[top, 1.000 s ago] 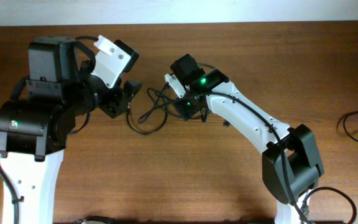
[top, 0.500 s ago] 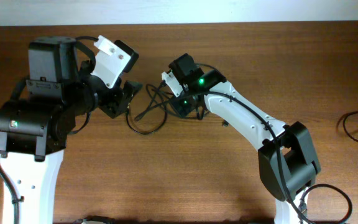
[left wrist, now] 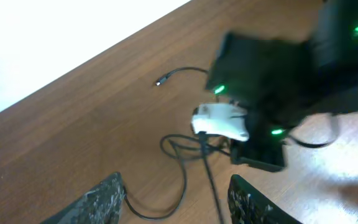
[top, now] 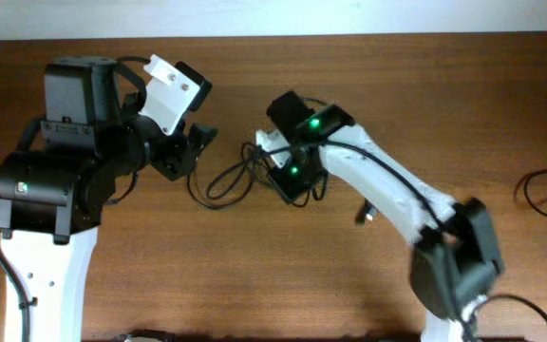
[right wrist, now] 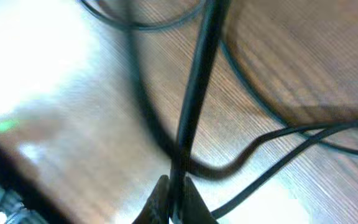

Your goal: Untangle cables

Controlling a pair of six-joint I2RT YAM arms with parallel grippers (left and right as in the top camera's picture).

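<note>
In the right wrist view, the right gripper [right wrist: 171, 202] sits at the bottom edge. Its two tips are pinched tight on one thin, smooth black strand of the cables [right wrist: 197, 81], which runs straight up the frame. Other strands curve across the grained wooden table [right wrist: 328, 56] behind it, blurred.

In the left wrist view, the left gripper [left wrist: 176, 200] shows speckled, rough-faced fingers [left wrist: 101, 199] at the lower left and lower right. They stand moderately apart and grip nothing. Past them the cables loop flat on the wood at the centre of the frame. A small metal-tipped plug end [left wrist: 160, 81] lies alone above, toward the upper left. The blurred black-and-white wrist of the right arm [left wrist: 272, 81] covers the tangle's right side.

From overhead, the tangle lies at the centre of the frame between the two claws, the left one just beside its upper left edge. The right arm's white link slants down to the lower right. Separate cord loops [top: 544, 190] lie well apart at the right edge.
</note>
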